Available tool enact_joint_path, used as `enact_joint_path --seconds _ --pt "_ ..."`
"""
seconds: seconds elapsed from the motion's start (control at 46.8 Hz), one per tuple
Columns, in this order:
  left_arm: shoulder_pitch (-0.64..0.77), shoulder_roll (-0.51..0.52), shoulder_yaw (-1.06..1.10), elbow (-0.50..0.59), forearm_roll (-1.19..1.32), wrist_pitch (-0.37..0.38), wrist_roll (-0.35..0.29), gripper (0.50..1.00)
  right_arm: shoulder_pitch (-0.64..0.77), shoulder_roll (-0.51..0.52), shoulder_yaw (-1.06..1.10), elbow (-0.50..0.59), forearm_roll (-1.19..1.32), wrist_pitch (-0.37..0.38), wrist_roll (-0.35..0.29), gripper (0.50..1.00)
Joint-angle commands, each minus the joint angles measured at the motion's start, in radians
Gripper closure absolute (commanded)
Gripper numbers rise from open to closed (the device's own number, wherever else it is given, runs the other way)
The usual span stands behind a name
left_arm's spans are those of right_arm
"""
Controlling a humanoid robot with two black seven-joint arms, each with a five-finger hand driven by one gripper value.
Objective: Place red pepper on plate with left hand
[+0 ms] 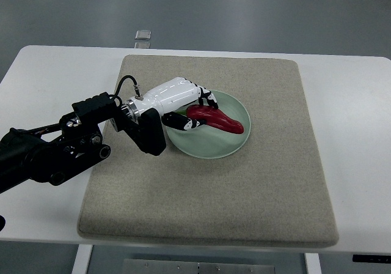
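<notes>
Release is the step in hand, by the look of it: the pepper [218, 119] is already over the plate [235, 145], and the left hand [194, 107] has only to let go cleanly. To do it well, the robot should make sure the pepper rests on the plate's surface before easing the fingers [206, 96] apart, since whether it already touches the plate or hangs just above it cannot be told from the top view. The fingers should spread slowly and evenly, so that none drags the pepper toward the plate's left rim. The hand should then lift straight up off the plate before drawing back to the left, rather than sliding sideways across the rim, which could tip or shift the plate on the mat [244, 200].

The pepper lies across the plate's middle, its pointed end reaching toward the plate's right rim. Its thick stem end, where a little green shows, is at the plate's left side, tucked under the hand. The hand is curled around that end, fingers wrapped over the top and thumb below, pinching the pepper between them. The hand sits over the plate's left rim. No right arm shows.
</notes>
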Motion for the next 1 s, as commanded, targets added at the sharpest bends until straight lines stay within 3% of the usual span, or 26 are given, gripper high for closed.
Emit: enact_joint_path --seconds 0.0,0.128,0.192,0.278,0.512,0.982 --pt "0.0 -0.001 -0.002 0.0 -0.005 0.012 -0.001 0.738 0.0 0.0 0.0 0.002 0.0 0.0 -0.001 0.568" --pt "0.0 0.001 -0.002 0.0 -0.016 0.037 -0.001 0.619 0.0 0.0 0.0 0.0 0.0 0.0 0.0 0.568" --pt "0.0 0.001 -0.002 0.0 -0.018 0.037 -0.001 0.611 0.0 0.0 0.0 0.0 0.0 0.0 0.0 0.568" --pt "0.002 0.001 -0.002 -0.002 -0.019 0.041 -0.001 0.549 0.0 0.0 0.0 0.0 0.0 0.0 0.0 0.568" --pt "0.006 0.002 -0.02 -0.003 -0.031 0.049 -0.001 0.538 0.0 0.0 0.0 0.0 0.0 0.0 0.0 0.568" --pt "0.017 0.001 -0.021 -0.005 -0.703 0.343 -0.003 0.514 0.0 0.0 0.0 0.0 0.0 0.0 0.0 0.568"
